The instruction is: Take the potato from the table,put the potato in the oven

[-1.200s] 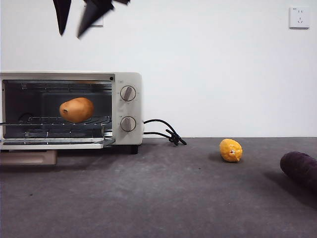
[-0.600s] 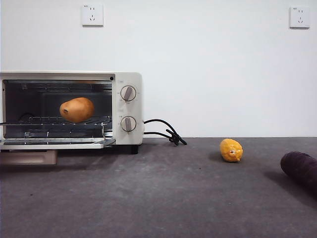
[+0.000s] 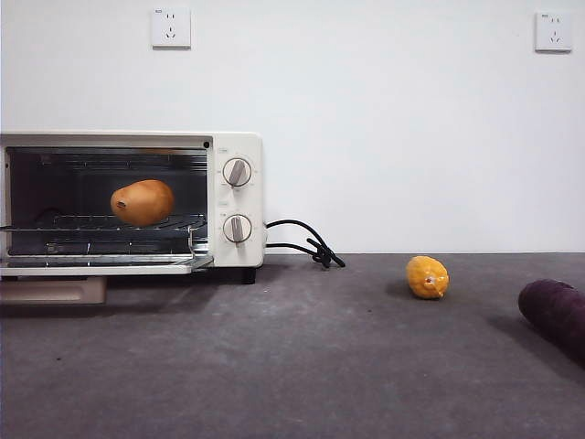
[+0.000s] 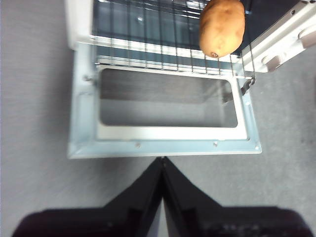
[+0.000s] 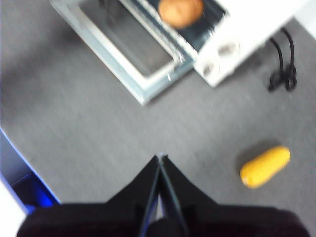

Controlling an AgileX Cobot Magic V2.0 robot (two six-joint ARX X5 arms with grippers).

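Two grippers — left (image 4: 162, 159), right (image 5: 160, 157) — jaws together, potato (image 3: 142, 202) on the open oven's (image 3: 236, 165) rack.

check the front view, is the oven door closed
No, the oven door is folded down flat, with the potato sitting in plain sight on the wire rack inside.

Dark purple oblong vegetable (image 3: 554, 313) and cream-white boxy toaster oven (image 3: 239, 151) cut off at front-view edges; right wrist view blurred.
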